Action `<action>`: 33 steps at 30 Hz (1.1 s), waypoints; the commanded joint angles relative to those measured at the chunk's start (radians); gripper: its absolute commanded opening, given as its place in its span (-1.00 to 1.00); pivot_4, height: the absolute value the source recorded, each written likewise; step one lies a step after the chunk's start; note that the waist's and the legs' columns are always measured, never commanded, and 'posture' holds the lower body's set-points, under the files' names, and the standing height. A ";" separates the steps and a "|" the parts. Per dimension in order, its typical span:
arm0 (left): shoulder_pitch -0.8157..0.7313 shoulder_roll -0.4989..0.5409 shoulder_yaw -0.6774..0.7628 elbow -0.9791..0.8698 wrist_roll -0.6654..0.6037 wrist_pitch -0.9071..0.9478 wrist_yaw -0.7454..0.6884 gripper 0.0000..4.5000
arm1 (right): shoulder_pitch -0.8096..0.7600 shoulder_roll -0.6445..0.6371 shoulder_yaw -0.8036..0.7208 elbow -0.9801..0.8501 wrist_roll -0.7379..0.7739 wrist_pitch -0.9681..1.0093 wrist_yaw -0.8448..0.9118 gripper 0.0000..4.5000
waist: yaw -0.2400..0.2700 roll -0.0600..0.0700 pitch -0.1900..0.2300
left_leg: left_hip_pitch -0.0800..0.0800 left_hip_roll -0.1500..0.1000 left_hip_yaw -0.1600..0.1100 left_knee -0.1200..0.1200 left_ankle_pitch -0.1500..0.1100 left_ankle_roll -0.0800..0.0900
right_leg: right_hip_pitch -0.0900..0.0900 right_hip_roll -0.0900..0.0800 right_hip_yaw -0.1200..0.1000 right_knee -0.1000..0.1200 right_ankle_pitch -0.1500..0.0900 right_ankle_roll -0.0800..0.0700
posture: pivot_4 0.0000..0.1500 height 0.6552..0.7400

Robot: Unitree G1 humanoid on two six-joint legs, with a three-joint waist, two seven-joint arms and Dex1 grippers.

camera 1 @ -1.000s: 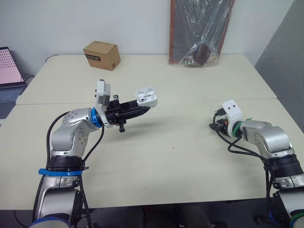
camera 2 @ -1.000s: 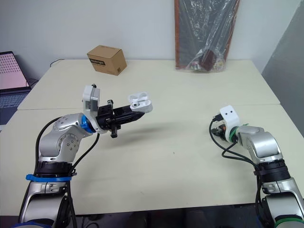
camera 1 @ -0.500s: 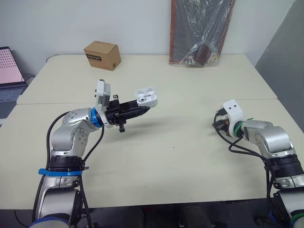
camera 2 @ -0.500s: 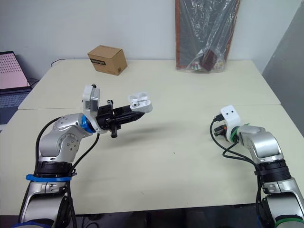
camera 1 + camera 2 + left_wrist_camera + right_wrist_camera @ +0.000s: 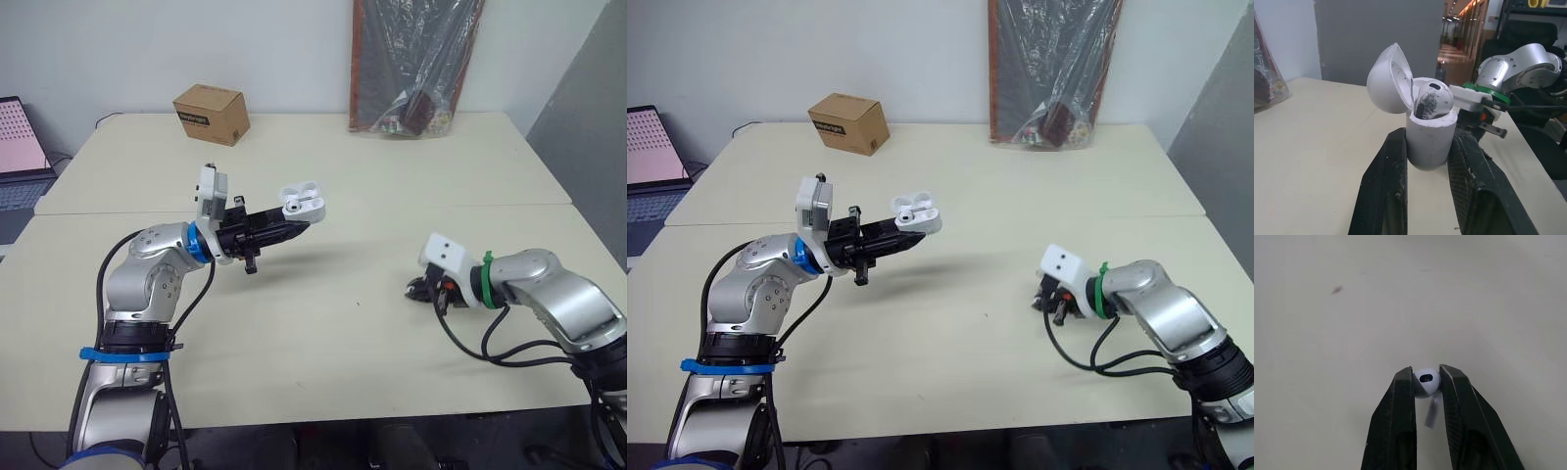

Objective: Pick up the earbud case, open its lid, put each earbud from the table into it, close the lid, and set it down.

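My left gripper (image 5: pixel 294 226) is shut on the white earbud case (image 5: pixel 302 200), held above the table left of centre. The case (image 5: pixel 1429 134) stands upright between the black fingers (image 5: pixel 1386 191), its lid tipped back, with one earbud (image 5: pixel 1432 99) seated inside. My right gripper (image 5: pixel 415 289) hovers low over the table at the right. Between its fingertips it pinches the second white earbud (image 5: pixel 1426 382), whose stem hangs down toward the tabletop.
A brown cardboard box (image 5: pixel 209 114) sits at the far left of the table (image 5: pixel 343 333). A dark plastic-wrapped bundle (image 5: pixel 411 69) leans on the wall at the back. A laptop (image 5: pixel 20 147) stands at the far left edge.
My right arm has swung left toward the table's middle with the earbud pinched in it. The left arm and the case have stayed put.
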 commanded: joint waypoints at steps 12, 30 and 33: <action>-0.021 0.007 -0.013 -0.005 -0.004 -0.022 -0.036 -0.66 | 0.002 -0.006 0.060 -0.043 -0.059 -0.056 0.083 -0.84 | 0.001 0.000 0.000 | 0.000 0.000 0.000 0.000 0.000 0.000 | 0.000 0.000 0.000 0.000 0.001 -0.001 | 1.00 1.00; -0.019 0.000 -0.011 -0.010 -0.002 -0.026 -0.022 -0.66 | -0.007 0.003 0.064 -0.016 -0.113 -0.106 0.126 0.24 | 0.001 0.000 0.000 | 0.000 0.000 0.000 0.000 0.000 0.000 | 0.000 0.000 0.000 0.001 0.002 -0.004 | 1.00 1.00; -0.019 -0.001 -0.012 -0.009 -0.002 -0.028 -0.018 -0.66 | -0.039 -0.012 0.077 -0.054 -0.105 -0.035 0.151 0.24 | 0.001 0.000 0.000 | 0.000 0.000 0.000 0.000 0.000 0.000 | 0.000 0.000 0.000 0.001 0.002 -0.004 | 1.00 1.00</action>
